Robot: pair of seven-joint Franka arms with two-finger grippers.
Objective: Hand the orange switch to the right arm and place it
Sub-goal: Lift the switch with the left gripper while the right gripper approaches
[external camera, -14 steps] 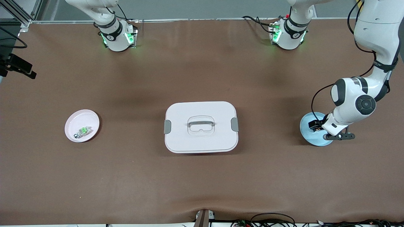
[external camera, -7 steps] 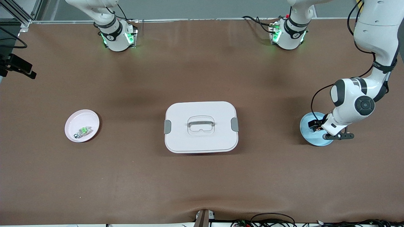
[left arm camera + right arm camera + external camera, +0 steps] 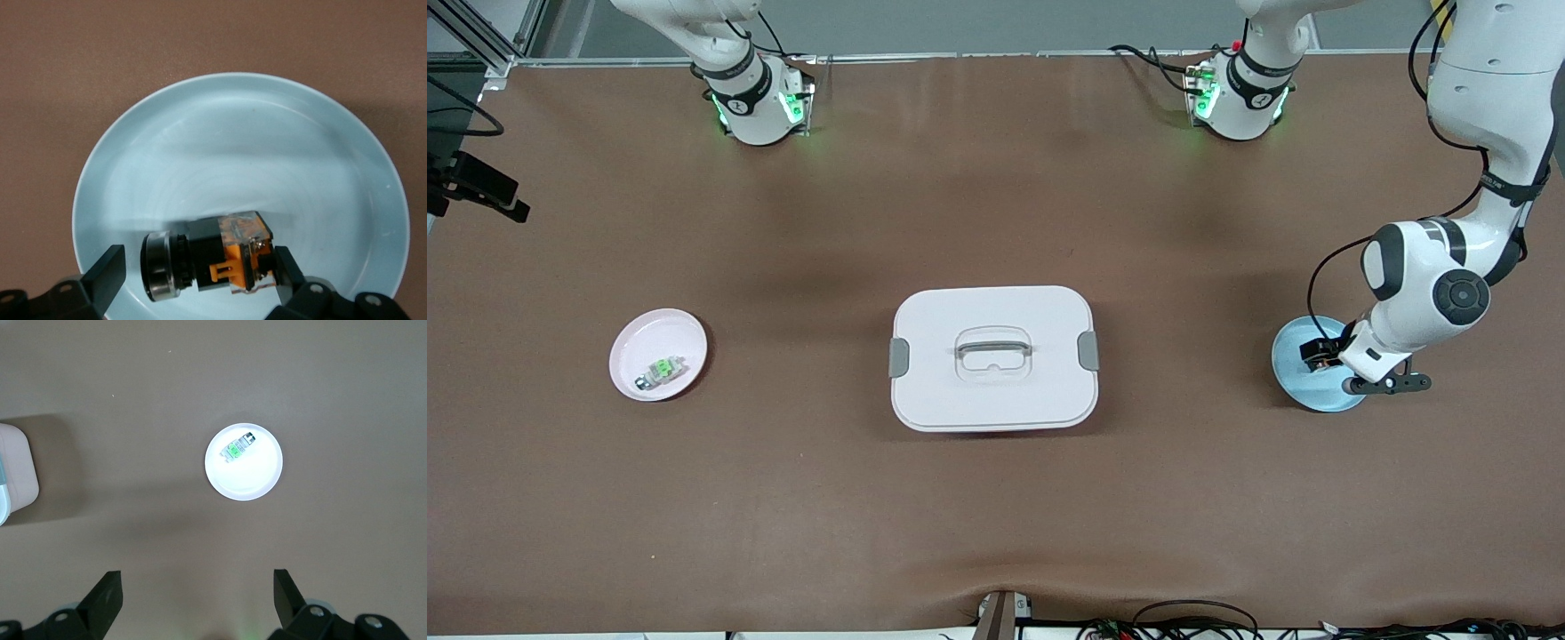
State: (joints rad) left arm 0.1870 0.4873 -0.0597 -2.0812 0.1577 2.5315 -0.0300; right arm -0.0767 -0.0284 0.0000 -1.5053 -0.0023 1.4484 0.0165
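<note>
The orange switch (image 3: pixel 213 257), a small black block with an orange middle and a silver ring at one end, lies on its side in the pale blue plate (image 3: pixel 233 147) at the left arm's end of the table. My left gripper (image 3: pixel 199 270) is down in that plate (image 3: pixel 1294 373), open, with one finger on each side of the switch. One fingertip (image 3: pixel 288 265) touches the switch's orange end. A small gap remains at the ring end. My right gripper (image 3: pixel 199 593) hangs open and empty, high over the table near the pink plate (image 3: pixel 253 483).
The pink plate (image 3: pixel 680 333) at the right arm's end of the table holds a clear-and-green small part (image 3: pixel 661 369). A white lidded box (image 3: pixel 993 357) with a grey handle and grey clips sits in the middle of the brown table. Cables run along the table's near edge.
The left gripper's fingers are still wide open around the orange switch, and the left wrist has shifted slightly over the blue plate. The right arm has not moved.
</note>
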